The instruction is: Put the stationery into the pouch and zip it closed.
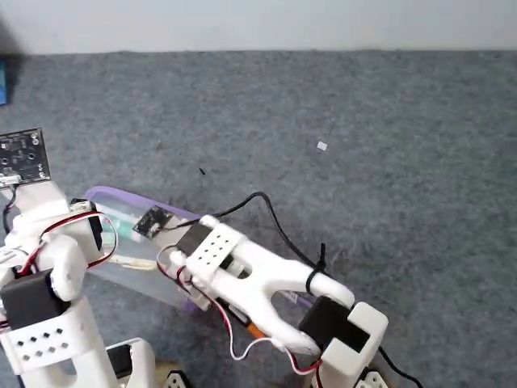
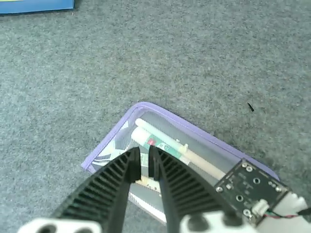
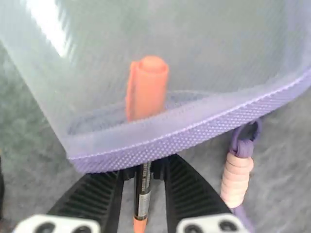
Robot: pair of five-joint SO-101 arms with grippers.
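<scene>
The translucent pouch (image 1: 121,212) with a purple edge lies on the grey carpet at the near left. Several pens (image 2: 165,145) lie inside it. My left gripper (image 2: 143,156) sits over the pouch (image 2: 209,138) near one corner, its black fingers pinched almost together on the mesh. My right gripper (image 3: 145,170) is shut on an orange pen (image 3: 142,196). The pen's capped end passes the pouch's purple edge band (image 3: 194,131) and shows through the mesh. A zip pull of pink beads (image 3: 237,174) hangs beside the right gripper. The right arm (image 1: 258,275) lies across the pouch's right end.
A blue object (image 2: 36,5) lies at the far left edge of the carpet. A small white scrap (image 1: 321,146) and a dark speck (image 1: 202,170) lie farther out. The right arm's camera board (image 2: 248,187) hovers over the pouch. A white wall borders the far side.
</scene>
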